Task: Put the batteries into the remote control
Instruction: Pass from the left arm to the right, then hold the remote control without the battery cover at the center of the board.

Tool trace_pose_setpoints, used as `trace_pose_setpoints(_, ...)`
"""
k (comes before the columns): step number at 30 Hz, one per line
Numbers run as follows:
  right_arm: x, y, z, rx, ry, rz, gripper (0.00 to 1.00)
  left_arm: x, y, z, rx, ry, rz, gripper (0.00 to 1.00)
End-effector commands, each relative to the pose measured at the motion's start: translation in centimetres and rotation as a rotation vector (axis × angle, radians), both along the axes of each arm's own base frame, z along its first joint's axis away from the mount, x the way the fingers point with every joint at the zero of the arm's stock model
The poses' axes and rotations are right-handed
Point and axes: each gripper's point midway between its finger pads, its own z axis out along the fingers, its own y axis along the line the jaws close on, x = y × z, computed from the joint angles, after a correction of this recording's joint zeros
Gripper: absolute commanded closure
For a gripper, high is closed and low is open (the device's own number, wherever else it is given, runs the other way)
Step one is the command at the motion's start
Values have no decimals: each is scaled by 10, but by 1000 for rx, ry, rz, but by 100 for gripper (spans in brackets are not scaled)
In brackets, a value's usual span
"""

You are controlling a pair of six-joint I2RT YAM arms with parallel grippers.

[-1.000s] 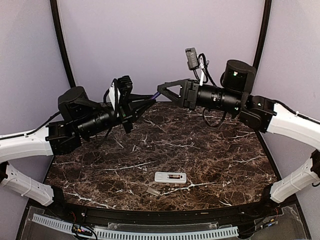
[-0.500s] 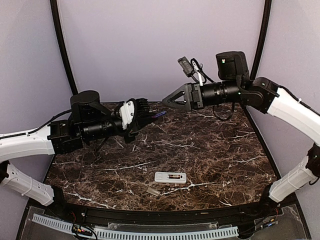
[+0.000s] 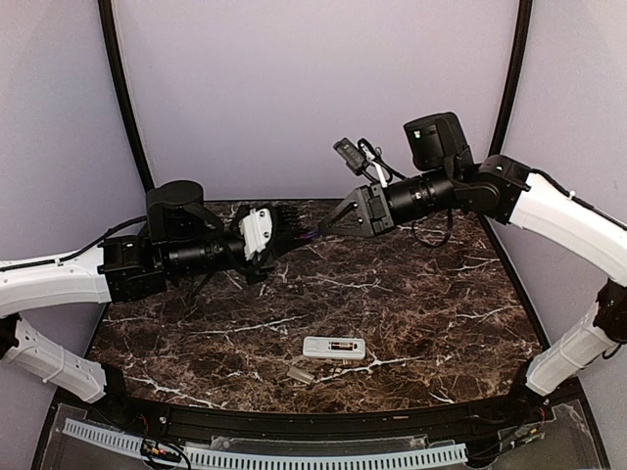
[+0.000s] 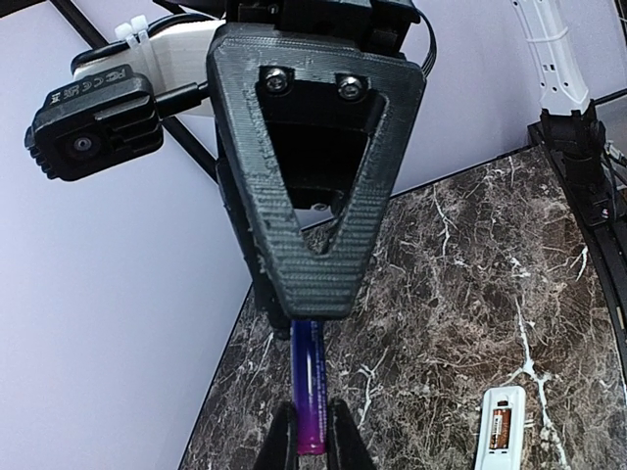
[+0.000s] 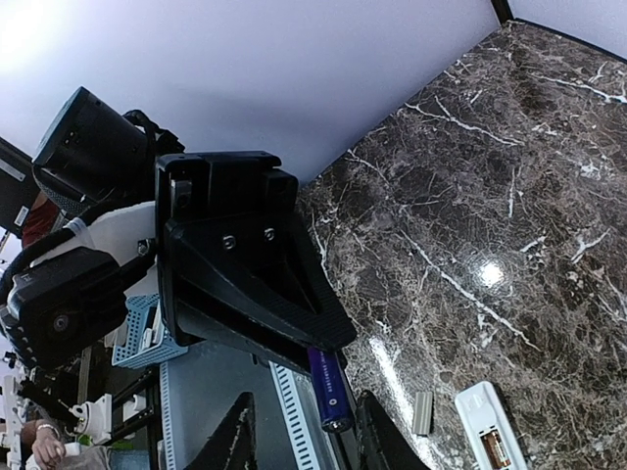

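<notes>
Top view: your left end effector and right end effector meet mid-air; remote control lies on surface, bay up.
Left wrist: left end effector pinches battery; seated cell apparently fills half the bay.
Right wrist: right fingers spread beside battery. Insertion, cover remain.

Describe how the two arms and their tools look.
Left arm and right arm: white shells, black joints. Left tool and right tool: black ribbed plastic, triangular open-framed fingers, two screws. Black wrist cameras, looping black cables, white zip ties.
</notes>
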Motion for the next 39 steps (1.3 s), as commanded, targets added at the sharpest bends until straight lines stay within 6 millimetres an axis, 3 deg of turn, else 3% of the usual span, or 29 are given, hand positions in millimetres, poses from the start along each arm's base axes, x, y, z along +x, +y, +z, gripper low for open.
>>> trace_pose_setpoints(1,-2,3,-8,-2,23,30,68,-3,-1,9,-6,-16,-13,100)
trace_pose_setpoints(8,-3,4,-7,14,27,41,78,-4,-2,7,-3,-12,-24,100)
trace_pose_setpoints(14,-3,7,-7,24,29,51,100,-7,-2,5,1,-10,-37,100)
trace_pose_setpoints(21,-2,5,-16,2,45,37,100,-6,-3,-3,17,-4,-37,100)
trace_pose_setpoints(23,2,2,-29,-32,67,2,100,-4,-3,-12,40,21,-24,76)
trace_pose_setpoints(24,6,-1,-37,-51,80,-20,100,-4,-3,-18,54,34,-23,45)
trace_pose_setpoints(26,13,-8,-59,-88,109,-73,100,-10,-5,-44,126,83,-58,19)
trace_pose_setpoints(28,19,-17,-87,-115,156,-121,100,-20,-5,-83,232,159,-110,11)
trace_pose_setpoints(29,21,-21,-101,-126,180,-140,100,-24,-3,-108,296,213,-122,11)
trace_pose_setpoints(31,24,-29,-127,-148,217,-185,100,-28,-1,-140,351,287,-122,10)
trace_pose_setpoints(35,25,-40,-184,-206,288,-265,100,-33,2,-191,432,399,-116,9)
trace_pose_setpoints(39,21,-43,-225,-209,361,-297,100,-36,1,-237,526,484,-127,10)
